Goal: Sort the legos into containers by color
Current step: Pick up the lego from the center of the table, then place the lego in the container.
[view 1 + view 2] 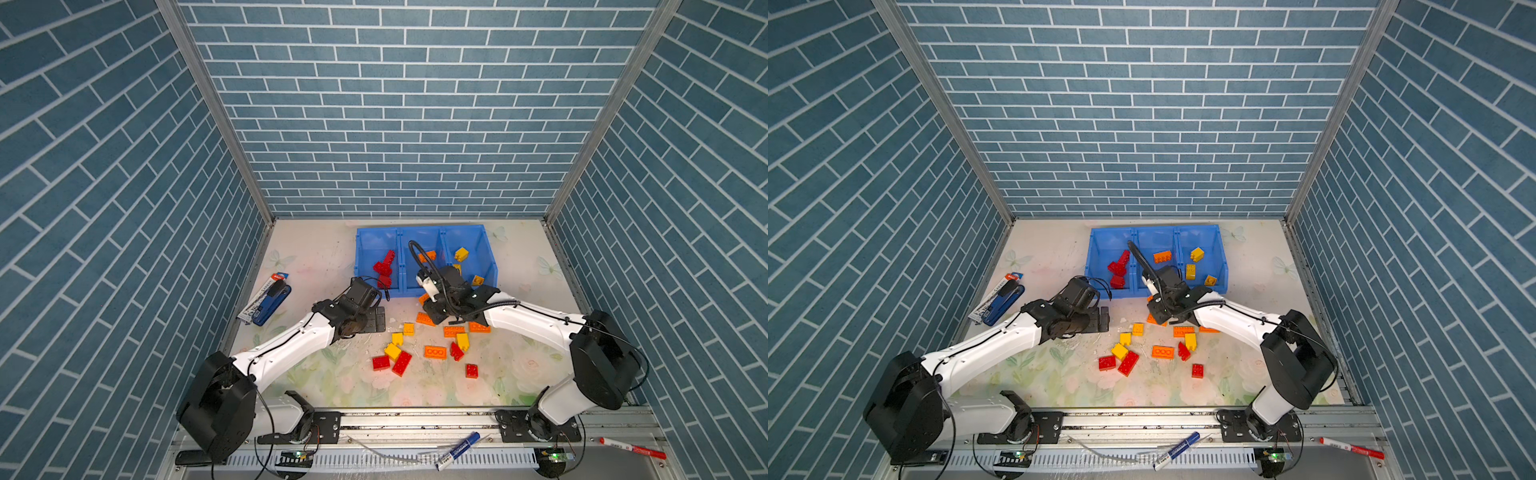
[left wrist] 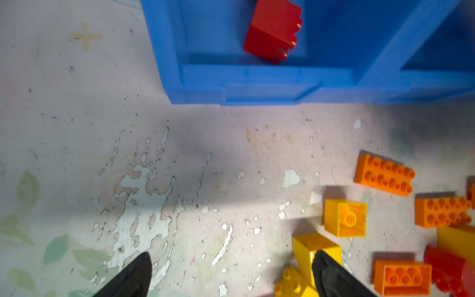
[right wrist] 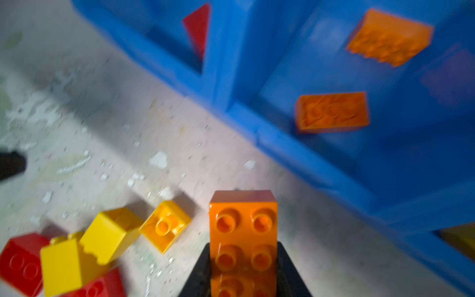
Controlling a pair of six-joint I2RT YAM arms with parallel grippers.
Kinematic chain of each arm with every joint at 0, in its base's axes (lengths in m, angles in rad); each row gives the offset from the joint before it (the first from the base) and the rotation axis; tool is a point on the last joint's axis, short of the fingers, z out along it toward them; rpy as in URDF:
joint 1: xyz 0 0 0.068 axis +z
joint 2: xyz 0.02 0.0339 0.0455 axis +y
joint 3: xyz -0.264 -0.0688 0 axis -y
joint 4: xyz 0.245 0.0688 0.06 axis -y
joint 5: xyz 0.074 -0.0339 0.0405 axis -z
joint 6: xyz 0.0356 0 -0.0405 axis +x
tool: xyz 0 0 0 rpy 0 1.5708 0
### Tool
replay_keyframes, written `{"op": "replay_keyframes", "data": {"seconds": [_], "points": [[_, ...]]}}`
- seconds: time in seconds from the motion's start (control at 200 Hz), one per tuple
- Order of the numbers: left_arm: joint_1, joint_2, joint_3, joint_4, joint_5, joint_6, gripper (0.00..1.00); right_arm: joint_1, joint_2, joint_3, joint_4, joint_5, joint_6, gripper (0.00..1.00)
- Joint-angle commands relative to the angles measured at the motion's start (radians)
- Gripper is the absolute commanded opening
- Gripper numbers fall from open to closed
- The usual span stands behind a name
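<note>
Colour decides every placement we see. In the containers [image 1: 360, 266], red bricks [image 1: 384, 266] lie in the end compartment nearest the left gripper [image 2: 231, 257], orange bricks [image 1: 1160, 257] in the middle one, and yellow bricks [image 1: 461, 253] at the far end. The right gripper [image 3: 243, 272] is closed on an orange brick [image 3: 243, 223], pinched across its narrow sides just in front of the containers' front wall. We judge it bound for the middle compartment. The left gripper stands wide open and empty, near the containers' red-end corner. Loose legos [image 1: 435, 352] lie scattered in front of the containers. They are glossy, hard, square-edged blocks with round studs. The containers are smooth moulded plastic with thin dividers, and the table covering [image 2: 77, 102] is worn and flaking.
</note>
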Motion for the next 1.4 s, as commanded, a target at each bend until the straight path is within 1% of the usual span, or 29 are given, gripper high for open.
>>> {"op": "replay_keyframes", "data": {"seconds": [0.0,0.17,0.325,0.42,0.46,0.525,0.64,0.685,0.705,0.715,0.725,0.735,0.745,0.86,1.035,1.17,1.28,1.39], "points": [[-0.033,-0.005,-0.003,-0.092,-0.004,0.027,0.98,-0.064,0.066,0.094,0.103,0.017,0.045,0.25],[-0.053,-0.020,-0.028,-0.057,0.054,0.043,0.96,-0.096,0.238,0.276,0.097,0.123,0.023,0.25],[-0.068,-0.025,-0.040,-0.089,0.070,0.026,0.94,-0.101,0.376,0.431,0.091,0.167,0.003,0.29],[-0.090,-0.032,-0.055,-0.097,0.084,-0.006,0.93,-0.101,0.425,0.505,0.070,0.179,0.015,0.42],[-0.098,-0.031,-0.068,-0.089,0.108,-0.026,0.93,-0.100,0.432,0.519,0.070,0.174,0.024,0.47],[-0.127,-0.031,-0.086,-0.072,0.140,-0.053,0.93,-0.097,0.430,0.519,0.089,0.153,0.031,0.53],[-0.175,-0.022,-0.091,-0.093,0.140,-0.075,0.92,-0.094,0.406,0.489,0.132,0.135,0.029,0.63],[-0.181,-0.015,-0.091,-0.097,0.146,-0.076,0.92,-0.090,0.392,0.470,0.148,0.135,0.029,0.72],[-0.183,-0.011,-0.114,-0.094,0.152,-0.077,0.92,-0.089,0.384,0.462,0.155,0.133,0.029,0.78],[-0.182,-0.009,-0.115,-0.093,0.155,-0.076,0.92,-0.088,0.381,0.455,0.159,0.132,0.029,0.84],[-0.182,-0.005,-0.118,-0.091,0.158,-0.076,0.92,-0.088,0.376,0.451,0.164,0.129,0.030,0.94],[-0.183,-0.003,-0.118,-0.090,0.160,-0.076,0.92,-0.086,0.373,0.446,0.168,0.130,0.029,0.98],[-0.183,0.003,-0.119,-0.087,0.165,-0.076,0.92,-0.086,0.369,0.442,0.172,0.130,0.029,0.99],[-0.187,0.051,-0.109,-0.063,0.192,-0.059,0.90,-0.080,0.327,0.385,0.214,0.135,0.029,0.99],[-0.200,0.108,-0.103,-0.039,0.196,-0.050,0.82,-0.080,0.296,0.335,0.241,0.160,0.025,0.99],[-0.200,0.142,-0.098,-0.035,0.192,-0.036,0.80,-0.079,0.293,0.323,0.246,0.162,0.020,0.99],[-0.200,0.183,-0.060,-0.035,0.191,-0.030,0.73,-0.078,0.283,0.302,0.275,0.165,0.021,0.99],[-0.200,0.215,-0.046,-0.035,0.198,-0.017,0.66,-0.077,0.261,0.267,0.328,0.197,0.035,0.99]]}}
